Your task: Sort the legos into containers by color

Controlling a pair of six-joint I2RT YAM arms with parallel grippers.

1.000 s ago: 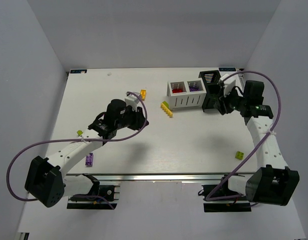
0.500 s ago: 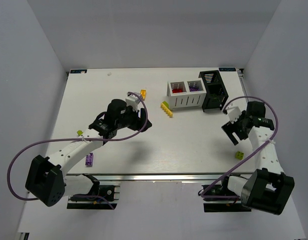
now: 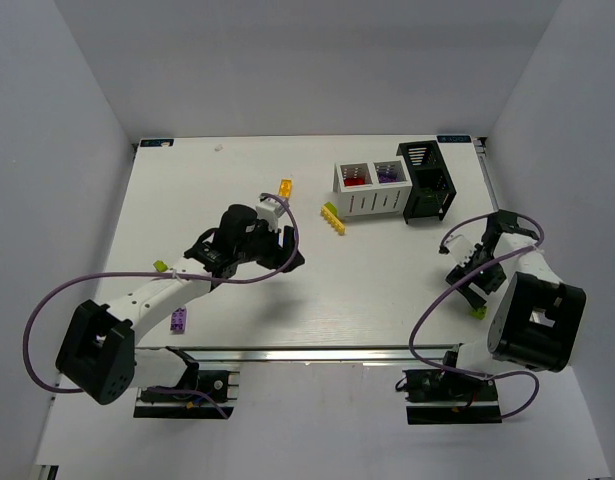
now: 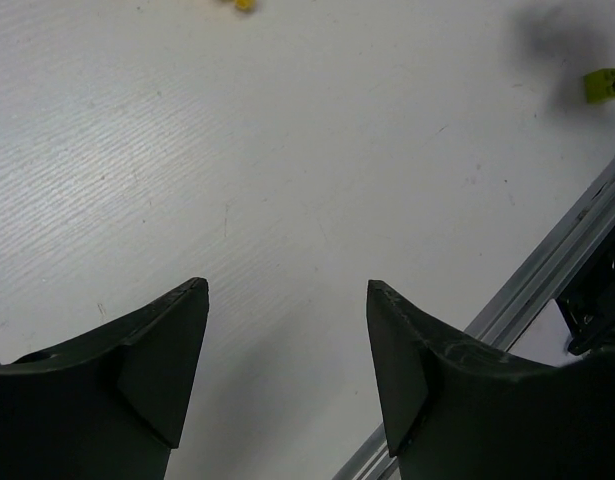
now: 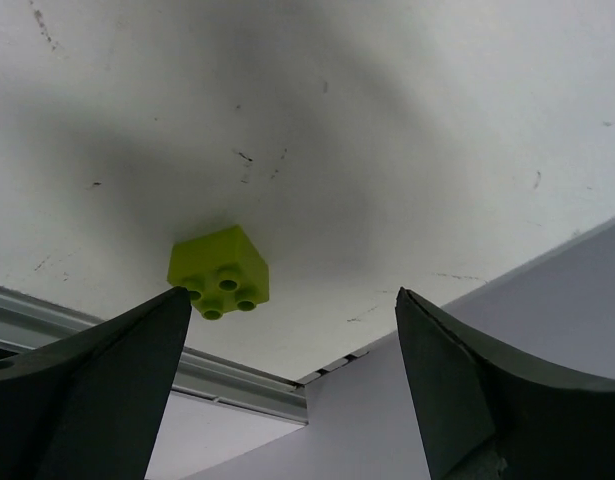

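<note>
White tabletop (image 3: 367,290), fine linear grain, matte. A few dark scuffs (image 5: 245,157) and hairline scratches show up close in the right wrist view. Boxed in on three sides by plain pale grey panels: left wall (image 3: 47,150), back wall (image 3: 307,60), right wall (image 3: 577,100). Aluminium rail (image 3: 317,352) runs along the near edge, with a white ledge (image 3: 317,425) below it. Small blue tags at the far corners (image 3: 155,143). Lighting is diffuse from overhead, with soft-edged shadows and no hard glare
</note>
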